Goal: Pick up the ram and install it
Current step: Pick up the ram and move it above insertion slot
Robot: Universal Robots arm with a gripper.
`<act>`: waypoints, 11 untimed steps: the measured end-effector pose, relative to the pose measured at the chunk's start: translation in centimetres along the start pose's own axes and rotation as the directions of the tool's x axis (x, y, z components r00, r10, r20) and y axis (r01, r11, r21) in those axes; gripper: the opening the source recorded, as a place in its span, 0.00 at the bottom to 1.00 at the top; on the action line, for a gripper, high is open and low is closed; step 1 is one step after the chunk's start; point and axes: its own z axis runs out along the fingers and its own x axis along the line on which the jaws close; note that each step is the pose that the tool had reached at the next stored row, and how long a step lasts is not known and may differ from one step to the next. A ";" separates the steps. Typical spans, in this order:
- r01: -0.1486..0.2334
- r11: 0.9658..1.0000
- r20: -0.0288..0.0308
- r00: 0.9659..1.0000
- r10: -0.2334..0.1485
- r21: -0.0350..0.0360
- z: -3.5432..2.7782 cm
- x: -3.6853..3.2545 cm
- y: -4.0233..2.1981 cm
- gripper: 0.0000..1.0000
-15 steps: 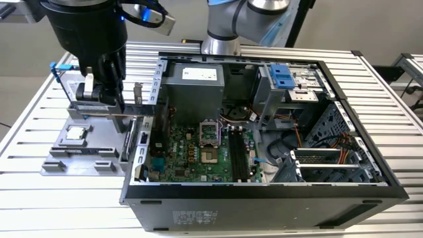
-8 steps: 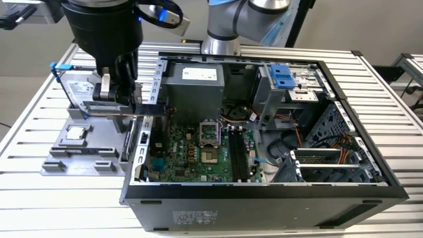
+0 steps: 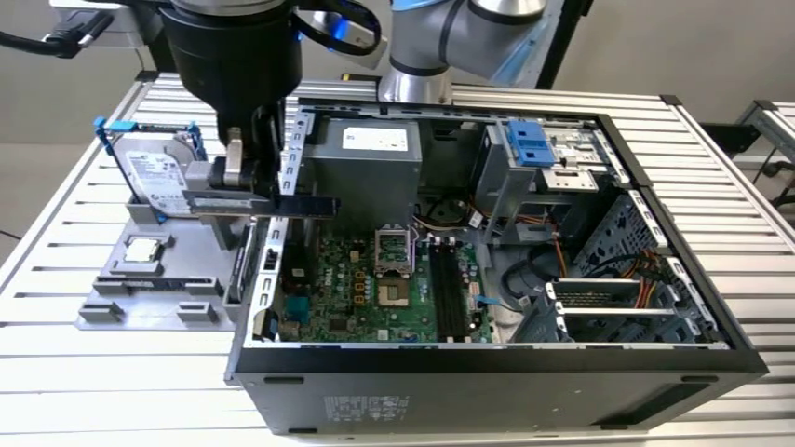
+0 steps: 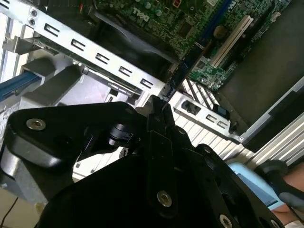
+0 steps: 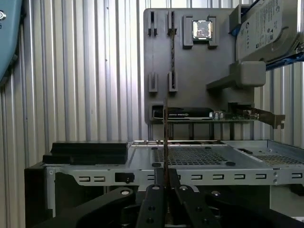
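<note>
My end effector [image 3: 249,189] is clamped on the ram [image 3: 308,206], held level over the computer case's [image 3: 497,368] left wall in the exterior view. I judge its contacts face down to suit the slots [image 3: 444,279].

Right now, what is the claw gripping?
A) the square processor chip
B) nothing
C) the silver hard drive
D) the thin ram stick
D: the claw is shut on the ram, while the hard drive and processor chip sit on the grey stand.

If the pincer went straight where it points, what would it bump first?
Probably the slotted metal wall, with the ram the pincer holds touching first; depth is unclear.
</note>
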 end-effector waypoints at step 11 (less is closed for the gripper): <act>0.000 1.000 0.000 1.000 0.000 -0.003 -0.12 -0.11 -3.09 0.00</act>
